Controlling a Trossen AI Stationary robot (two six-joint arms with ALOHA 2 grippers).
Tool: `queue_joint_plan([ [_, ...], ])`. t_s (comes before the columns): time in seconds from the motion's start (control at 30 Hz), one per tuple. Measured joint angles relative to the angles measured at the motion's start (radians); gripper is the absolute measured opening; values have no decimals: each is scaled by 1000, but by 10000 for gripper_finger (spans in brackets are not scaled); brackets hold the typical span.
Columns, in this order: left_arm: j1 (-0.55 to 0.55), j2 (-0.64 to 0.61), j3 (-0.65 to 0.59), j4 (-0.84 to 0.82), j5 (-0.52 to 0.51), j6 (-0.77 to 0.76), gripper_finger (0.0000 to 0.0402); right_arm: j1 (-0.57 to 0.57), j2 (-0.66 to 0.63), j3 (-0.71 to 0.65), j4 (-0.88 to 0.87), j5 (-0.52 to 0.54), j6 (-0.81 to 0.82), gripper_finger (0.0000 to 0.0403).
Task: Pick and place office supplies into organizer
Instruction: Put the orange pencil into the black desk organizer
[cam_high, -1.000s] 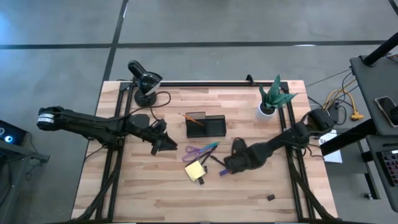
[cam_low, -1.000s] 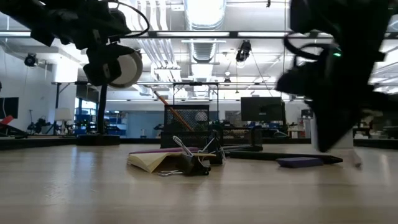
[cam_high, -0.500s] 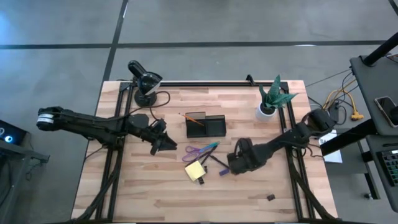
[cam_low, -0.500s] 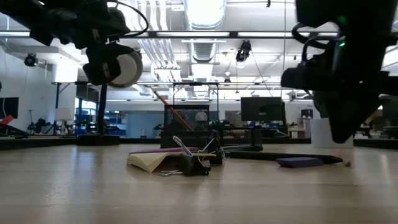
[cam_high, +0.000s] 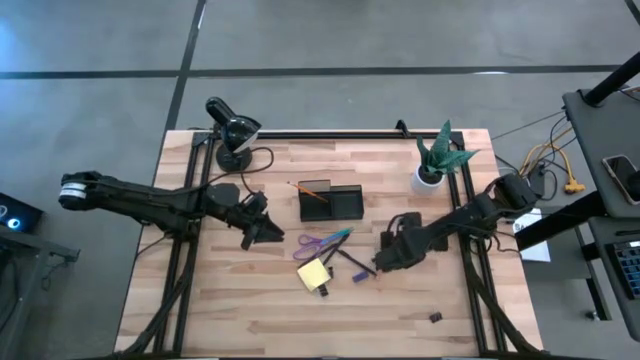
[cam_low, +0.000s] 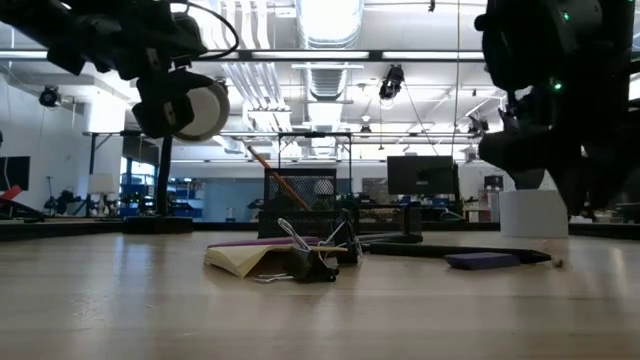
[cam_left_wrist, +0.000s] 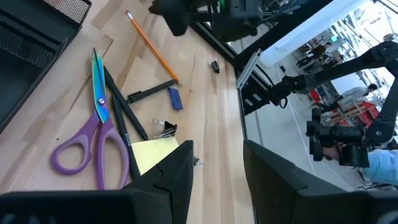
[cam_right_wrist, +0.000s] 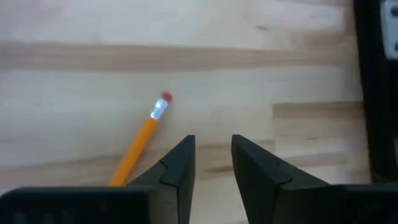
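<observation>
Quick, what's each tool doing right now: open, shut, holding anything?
Left tool: open, holding nothing, hovering beside the scissors.
Right tool: open, holding nothing, with a pencil lying on the table beside it.

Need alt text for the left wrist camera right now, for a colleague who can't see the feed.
The left gripper, its two dark fingers apart and empty, looks across the wooden table at scattered supplies: purple-handled scissors, a yellow sticky-note pad, a binder clip, dark pens, a small purple block and an orange pencil.

grey floor (cam_high: 330, 35) around the wooden table (cam_high: 230, 310); bright ceiling lights (cam_low: 325, 20) in hall.
</observation>
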Motion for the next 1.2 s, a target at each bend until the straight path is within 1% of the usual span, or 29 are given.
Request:
queue_joint_plan([
  [0.17,0,0,-5,-2,0,0,122,-60,17,-18,106,-14,-135,84],
  [0.37,0,0,-4,-3,2,-2,122,-137,58,-22,113,-13,-244,58],
  [0.6,0,-25,-8,-4,8,-27,122,-183,92,-20,160,-13,-368,53],
  [0.73,0,-43,-9,-2,8,-27,122,-188,91,-18,215,-2,-447,52],
  [0.83,1,-48,-9,-3,8,-27,122,-187,92,17,269,1,-491,52],
  [0.9,1,-48,-9,-4,8,-27,122,-176,92,42,340,1,-575,52],
  [0.97,1,-41,-9,-3,8,-27,122,-162,92,73,357,6,-665,52],
  [1.0,1,-38,-9,-4,8,-26,122,-156,92,91,329,19,-653,52],
  [1.13,1,-24,-10,-4,8,-27,122,-119,90,149,119,107,-438,52],
  [1.2,1,-20,-10,-5,8,-27,122,-83,79,173,76,92,-406,52],
])
